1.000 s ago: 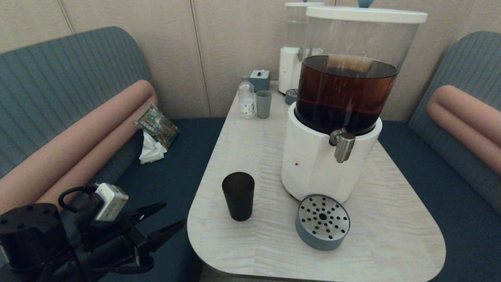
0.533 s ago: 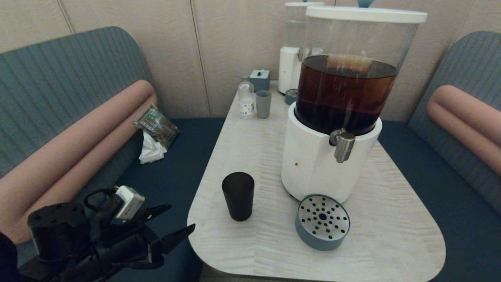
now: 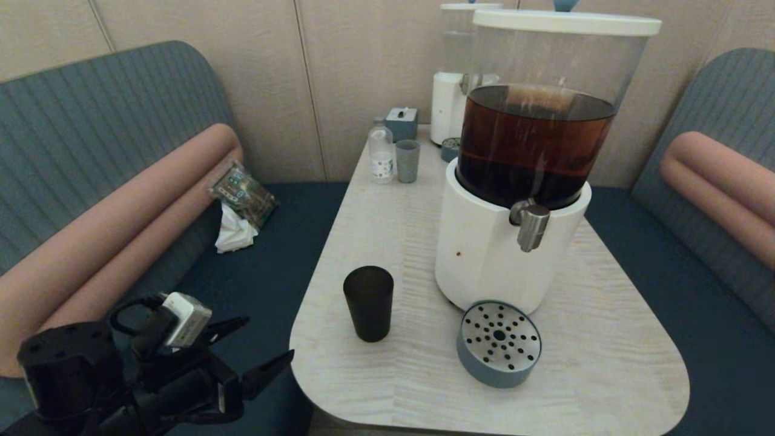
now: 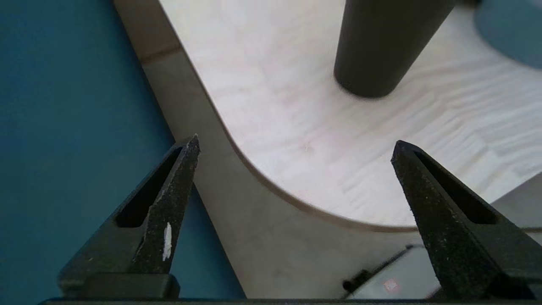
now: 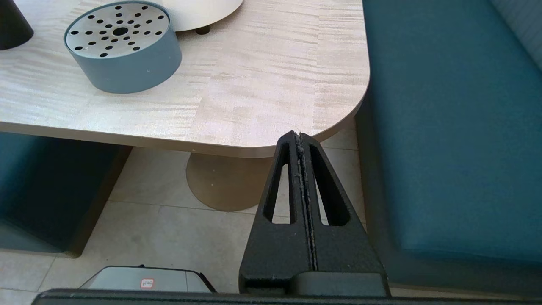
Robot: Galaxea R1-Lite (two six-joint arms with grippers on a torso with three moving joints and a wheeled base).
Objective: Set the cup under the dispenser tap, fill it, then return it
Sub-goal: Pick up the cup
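Observation:
The matte black cup [image 3: 368, 303] stands upright on the pale wood table [image 3: 424, 387], left of the large dispenser's white base [image 3: 484, 254]. Its brushed-steel tap [image 3: 533, 227] juts out above a round blue-grey drip tray [image 3: 498, 342]. My left gripper [image 3: 269, 336] hovers open just off the table's near-left corner, short of the cup and apart from it. In the left wrist view the cup [image 4: 381, 46] rises ahead of the wide-open gripper [image 4: 295, 141]. My right gripper [image 5: 297, 134] is shut and empty, low by the table's near-right corner.
A smaller clear-liquid dispenser [image 3: 451, 91], a small bottle [image 3: 381, 154], a grey-green cup [image 3: 407, 160] and a small blue box [image 3: 402, 123] stand at the table's far end. Blue bench seats flank the table; a packet and tissue [image 3: 239, 206] lie on the left one.
The left gripper moved right toward the table corner, then eased back a little to the left and lower, staying open. The cup has not moved.

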